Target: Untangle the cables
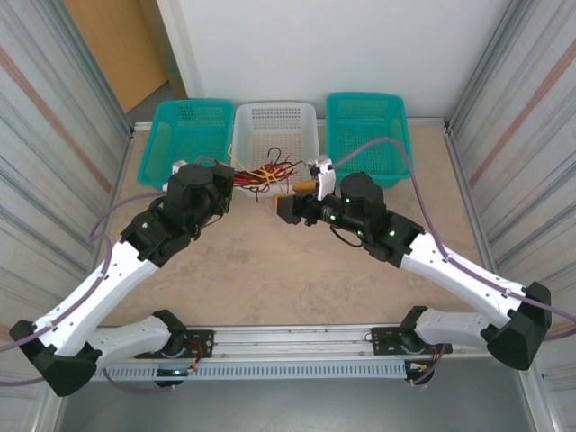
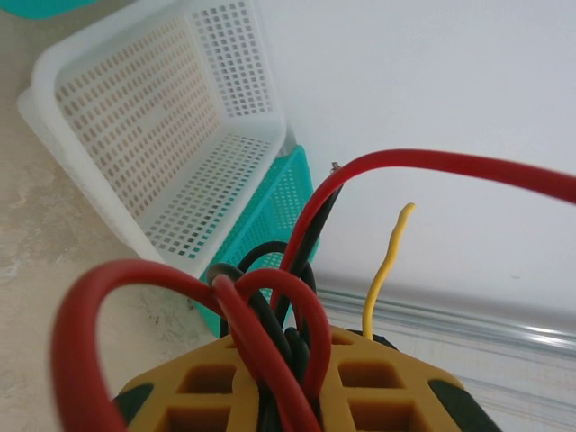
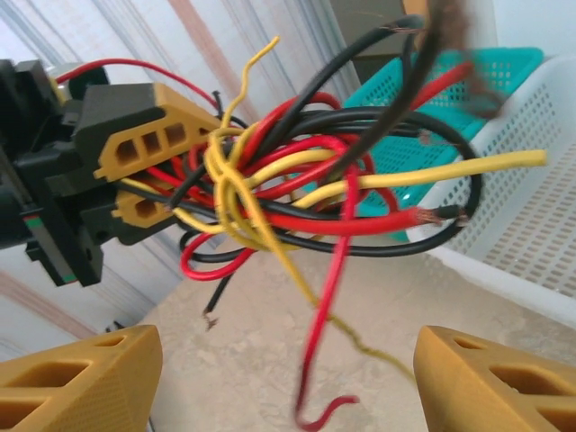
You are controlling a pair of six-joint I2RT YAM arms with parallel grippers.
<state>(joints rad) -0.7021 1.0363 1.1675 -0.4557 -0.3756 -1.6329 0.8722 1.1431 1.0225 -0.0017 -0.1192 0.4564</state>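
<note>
The cables (image 1: 267,173) are a tangle of red, black and yellow wires hanging in the air just in front of the white basket (image 1: 274,121). My left gripper (image 1: 232,180) is shut on the tangle's left side. In the left wrist view its yellow fingers (image 2: 378,378) pinch red and black cables (image 2: 270,333). My right gripper (image 1: 292,198) faces the tangle from the right and stands open. In the right wrist view the cables (image 3: 288,189) hang ahead of the right gripper (image 3: 288,387). One loose red end and a yellow strand dangle between its spread fingers (image 3: 81,378), untouched. The left gripper (image 3: 189,166) shows there, clamped on the bundle.
A teal basket (image 1: 184,135) stands left of the white one and another teal basket (image 1: 364,130) right of it, all against the back wall. Corrugated side walls close in the table (image 1: 270,261). Lilac hoses trail off both arms.
</note>
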